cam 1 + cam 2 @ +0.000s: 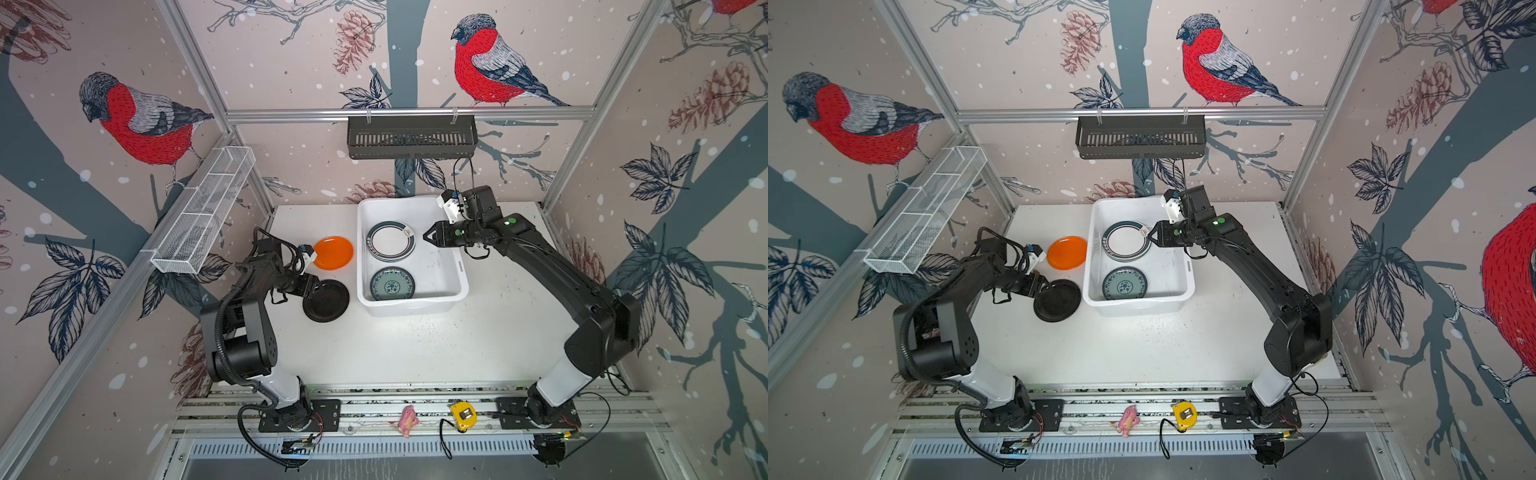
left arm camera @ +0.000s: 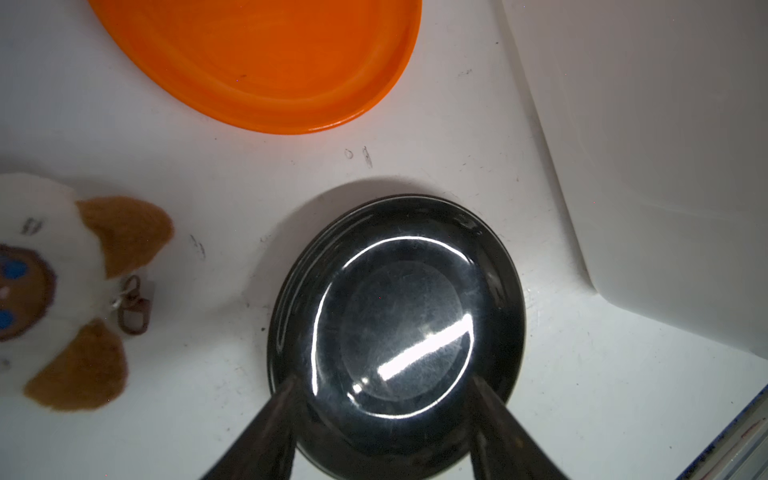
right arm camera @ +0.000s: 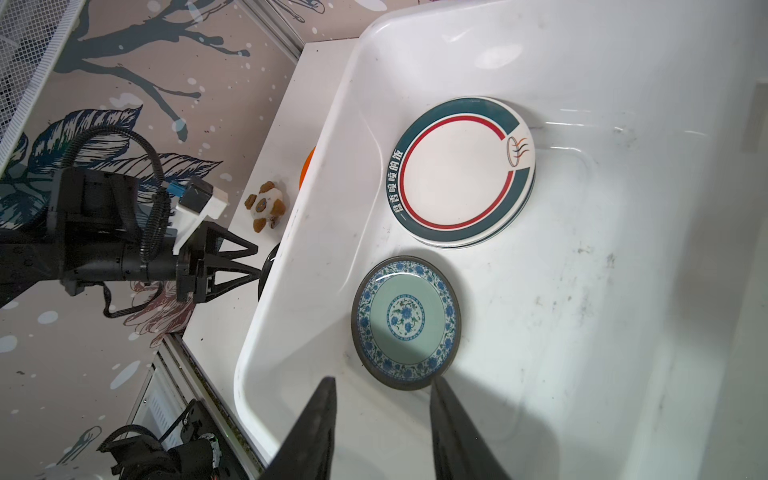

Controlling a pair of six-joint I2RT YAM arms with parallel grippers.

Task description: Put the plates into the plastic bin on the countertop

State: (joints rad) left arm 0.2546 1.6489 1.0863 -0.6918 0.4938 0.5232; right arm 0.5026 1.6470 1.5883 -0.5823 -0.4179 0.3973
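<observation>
The black plate (image 1: 328, 305) lies flat on the countertop (image 1: 415, 353), just beside the plastic bin (image 1: 411, 309). The left gripper (image 2: 384, 379) hangs over the plate's rim with its fingers spread wide; whether they touch it cannot be told. In the bin, the teal floral plate (image 3: 407, 322) lies at the near end. Beyond it is a stack of white banded plates (image 3: 461, 170), its count unclear. The right gripper (image 1: 425, 237) hovers beside that stack, fingers narrowly parted and holding nothing. The orange plate (image 1: 333, 252) lies outside the bin, beyond the black plate, and is cut off in the left wrist view. A plush toy (image 2: 62, 291), half out of frame there, is all but hidden under the left arm in both top views.
</observation>
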